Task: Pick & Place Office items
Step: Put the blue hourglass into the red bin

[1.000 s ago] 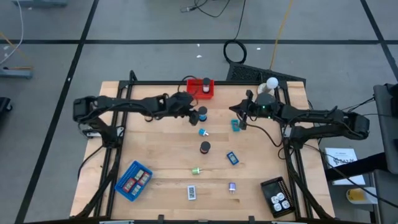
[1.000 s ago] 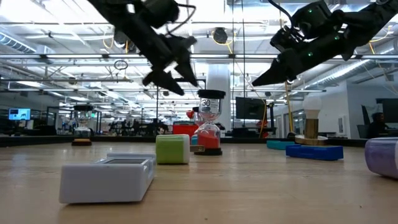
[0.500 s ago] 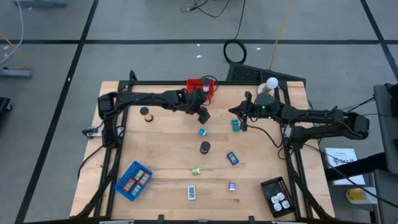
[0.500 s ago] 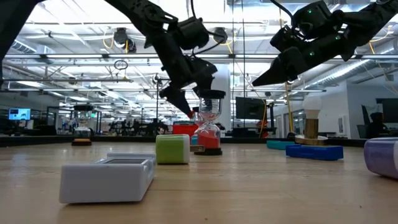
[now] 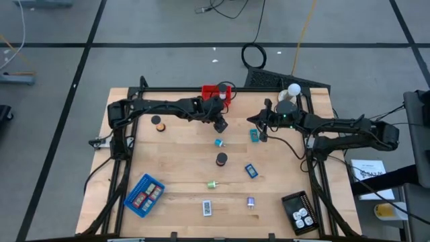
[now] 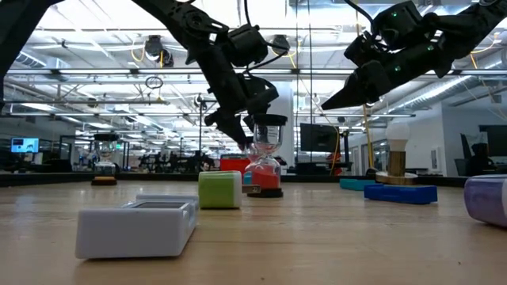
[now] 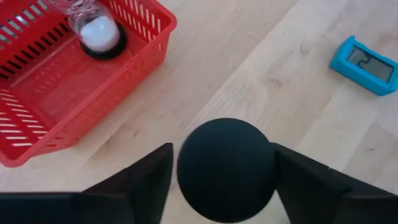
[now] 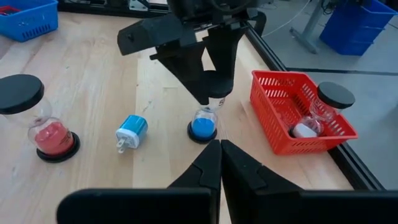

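- Left gripper [image 5: 219, 124] has come down from up high a second ago onto the blue sand timer [image 8: 204, 126]. Right arm has not moved. Clock read on the high view, 12 = far edge.
- Near edge: white-labelled rectangle [image 5: 207, 208], with purple bit [image 5: 250, 202] at its 3 o'clock, apart.
- Blue tray [image 5: 144, 195] at 9 o'clock of the rectangle, black tray [image 5: 299, 211] at its 3 o'clock, both well apart from it.
- Next row back: green bit [image 5: 211, 184], and blue block [image 5: 251, 171] at its 2 o'clock.
- Red sand timer [image 5: 221, 159] stands upright mid-table, at 12 o'clock of the green bit.
- Blue-white plug [image 5: 219, 142] lies just at 12 o'clock of the red timer.
- Teal rectangular block [image 5: 254, 136] is at 3 o'clock of the plug.
- Right gripper [image 8: 219, 163] hangs above the table just beside the teal block, at its 12 o'clock. Jaws pressed together, holding nothing.
- Left gripper is over the blue sand timer, at 12 o'clock of the plug. Fingers [image 7: 146, 180] stand wide, one on each side of the timer's black cap [image 7: 225, 168]. A sliver of gap shows on one side, so no firm clamp is visible.
- Blue timer stands upright on the wood, near the red tray [image 5: 216, 95], at its 6 o'clock.
- Small orange-and-black round piece [image 5: 158, 124] is at 9 o'clock of the left gripper, well apart.
- Red tray at the far edge holds a white-sand timer [image 7: 99, 31].
- White ball on stand [image 5: 293, 89] is at the far right, at 3 o'clock of the red tray.
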You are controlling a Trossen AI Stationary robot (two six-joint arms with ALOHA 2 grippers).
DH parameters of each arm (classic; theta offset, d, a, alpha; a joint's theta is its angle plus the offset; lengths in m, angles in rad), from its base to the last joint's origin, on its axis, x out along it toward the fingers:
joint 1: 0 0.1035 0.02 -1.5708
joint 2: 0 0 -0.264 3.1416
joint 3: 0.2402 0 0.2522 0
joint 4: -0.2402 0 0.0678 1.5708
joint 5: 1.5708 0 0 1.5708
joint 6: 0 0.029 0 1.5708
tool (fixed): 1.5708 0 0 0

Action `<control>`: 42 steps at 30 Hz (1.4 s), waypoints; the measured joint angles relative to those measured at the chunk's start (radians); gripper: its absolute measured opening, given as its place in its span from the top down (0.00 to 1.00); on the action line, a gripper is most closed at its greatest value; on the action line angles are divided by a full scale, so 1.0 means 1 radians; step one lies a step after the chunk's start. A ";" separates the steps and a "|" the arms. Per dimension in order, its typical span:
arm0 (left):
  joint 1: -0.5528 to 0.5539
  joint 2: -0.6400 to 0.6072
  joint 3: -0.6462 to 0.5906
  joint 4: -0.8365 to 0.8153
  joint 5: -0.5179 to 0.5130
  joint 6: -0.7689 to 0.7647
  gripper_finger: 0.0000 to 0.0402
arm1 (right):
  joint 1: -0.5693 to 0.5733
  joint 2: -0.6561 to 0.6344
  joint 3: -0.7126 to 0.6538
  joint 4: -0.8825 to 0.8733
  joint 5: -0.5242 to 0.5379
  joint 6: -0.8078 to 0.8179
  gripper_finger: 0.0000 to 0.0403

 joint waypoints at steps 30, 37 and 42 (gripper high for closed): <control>0.288 -0.160 0.000 0.077 0.047 0.067 0.45 | 0.000 0.000 0.000 0.012 0.000 -0.001 1.00; 0.306 -0.040 0.000 0.175 0.068 0.087 0.45 | 0.000 0.000 0.000 0.015 0.000 0.000 1.00; 0.330 0.006 0.000 0.201 0.064 0.089 0.45 | 0.000 0.000 0.000 0.015 0.000 0.000 1.00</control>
